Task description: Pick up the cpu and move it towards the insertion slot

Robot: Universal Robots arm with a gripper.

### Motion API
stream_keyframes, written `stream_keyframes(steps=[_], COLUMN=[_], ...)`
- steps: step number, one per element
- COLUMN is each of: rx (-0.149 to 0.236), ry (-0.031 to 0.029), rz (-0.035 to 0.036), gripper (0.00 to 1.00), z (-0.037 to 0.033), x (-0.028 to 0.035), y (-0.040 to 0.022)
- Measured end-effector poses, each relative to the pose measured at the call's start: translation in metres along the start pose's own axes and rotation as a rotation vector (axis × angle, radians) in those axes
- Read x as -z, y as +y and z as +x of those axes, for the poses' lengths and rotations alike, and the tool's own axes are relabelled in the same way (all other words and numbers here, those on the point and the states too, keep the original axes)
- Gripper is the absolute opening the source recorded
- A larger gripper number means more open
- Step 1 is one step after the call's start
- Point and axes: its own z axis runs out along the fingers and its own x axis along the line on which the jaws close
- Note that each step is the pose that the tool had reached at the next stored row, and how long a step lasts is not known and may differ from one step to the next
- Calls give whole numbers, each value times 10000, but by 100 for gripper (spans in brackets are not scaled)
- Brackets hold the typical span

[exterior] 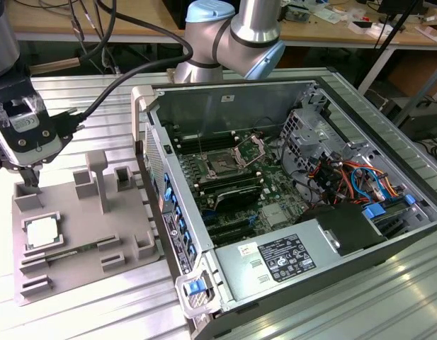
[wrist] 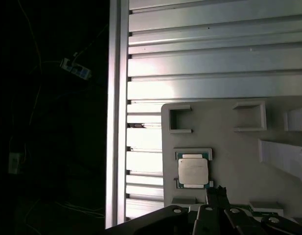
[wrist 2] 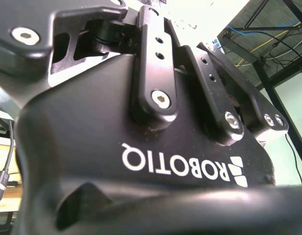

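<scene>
Gripper: The gripper (exterior: 28, 178) hangs at the exterior view's left, over a far corner of the grey tray (exterior: 91, 219). It is shut. It carries nothing; the chip is not in it.
Chip: The chip (exterior: 42, 231) lies flat, pale top up, in a framed seat on the tray. In the first wrist view the gripper (wrist: 217, 192) is just beside one corner of the chip (wrist: 193, 171). They do not touch.
Socket: The socket (exterior: 222, 165) sits on the board inside the open computer case (exterior: 275, 95), well apart from the chip. A metal bracket beside it stands raised.
Edges: Raised blocks (exterior: 98, 177) stand on the tray between the chip and the case. The case's side wall, with a pale handle (exterior: 139, 113), rises between the tray and the socket. In the first wrist view the counter (wrist: 214, 58) ends at a straight rail near the tray's edge, with darkness beyond it.
Open room: Bare slatted counter lies around the tray on its near side in the exterior view. The case top is open, with the board exposed.
Arm: The arm (exterior: 236, 32) has its lower joints behind the case. Its wrist reaches to the exterior view's left and points down at the tray. A black cable (exterior: 126, 74) loops across to the wrist.
</scene>
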Motion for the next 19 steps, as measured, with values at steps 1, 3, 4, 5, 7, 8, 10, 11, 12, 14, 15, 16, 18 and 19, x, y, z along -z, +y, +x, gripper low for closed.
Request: stream_keyframes(steps=[1, 3, 4, 5, 7, 8, 10, 11, 12, 14, 15, 16, 18, 19], rx=[-1, 0, 0, 0, -1, -1, 0, 0, 0, 0, 0, 0, 0, 0], ry=[-1, 0, 0, 0, 0, 0, 0, 0, -1, -1, -1, 0, 0, -1], rz=[0, 0, 0, 0, 0, 1, -1, -1, 0, 0, 0, 0, 0, -1], gripper=[11, 11, 11, 11, 11, 11, 11, 11, 11, 11, 11, 11, 11, 11], z=[0, 0, 0, 0, 0, 0, 0, 0, 0, 0, 0, 0, 0, 0], x=[-2, -6, -8, -10, -16, -18, -23, -26, -27, -35, -36, -38, -41, -43], y=[0, 0, 0, 0, 0, -1, -1, -1, -1, -1, -1, -1, -2, -2])
